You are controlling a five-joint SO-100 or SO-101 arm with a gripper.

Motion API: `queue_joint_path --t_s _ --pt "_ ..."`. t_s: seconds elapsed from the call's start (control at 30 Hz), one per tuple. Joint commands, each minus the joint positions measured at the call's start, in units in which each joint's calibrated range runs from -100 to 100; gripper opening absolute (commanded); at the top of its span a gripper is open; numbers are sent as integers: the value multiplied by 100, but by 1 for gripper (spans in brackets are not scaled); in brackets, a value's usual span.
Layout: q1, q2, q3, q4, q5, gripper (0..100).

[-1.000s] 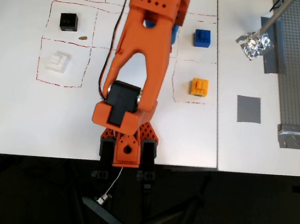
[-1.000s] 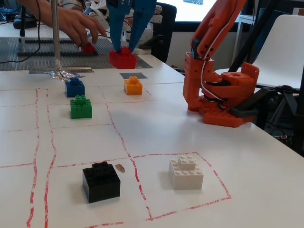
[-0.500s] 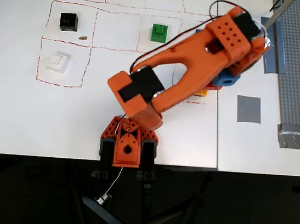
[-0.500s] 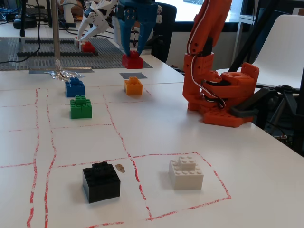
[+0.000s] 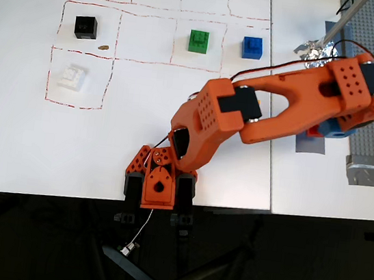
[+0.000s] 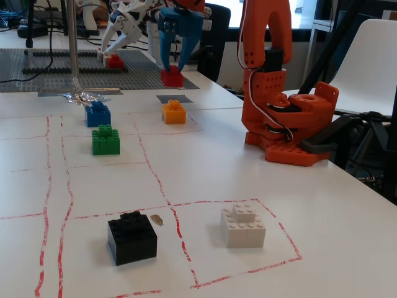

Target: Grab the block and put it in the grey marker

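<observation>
The red block (image 6: 172,77) sits between the blue fingers of my gripper (image 6: 172,69), which is shut on it. In the fixed view the block is just beyond and slightly above the dark-grey marker (image 6: 173,98). In the overhead view only a sliver of the block (image 5: 312,132) shows under the gripper (image 5: 318,130), at the upper edge of the grey marker (image 5: 309,145). I cannot tell whether the block touches the table.
An orange brick (image 6: 173,112) stands just in front of the marker. Green (image 6: 106,139), blue (image 6: 98,114), black (image 6: 131,237) and white (image 6: 243,225) bricks stand in red-lined squares. The studded baseplate (image 6: 37,65) holds another red brick (image 6: 113,60) under a white gripper. Foil (image 6: 84,97) lies nearby.
</observation>
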Motion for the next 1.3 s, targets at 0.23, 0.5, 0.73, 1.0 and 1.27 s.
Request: queue_joint_path --t_s 0.23,0.5,0.73,1.0,1.27 --pt "310 218 -674 -142 54 0" --pt "284 580 -601 -273 -15 15" --pt "337 597 -629 -436 -49 31" --pt "531 29 -891 -53 161 35" --pt "734 -1040 -1037 935 606 32"
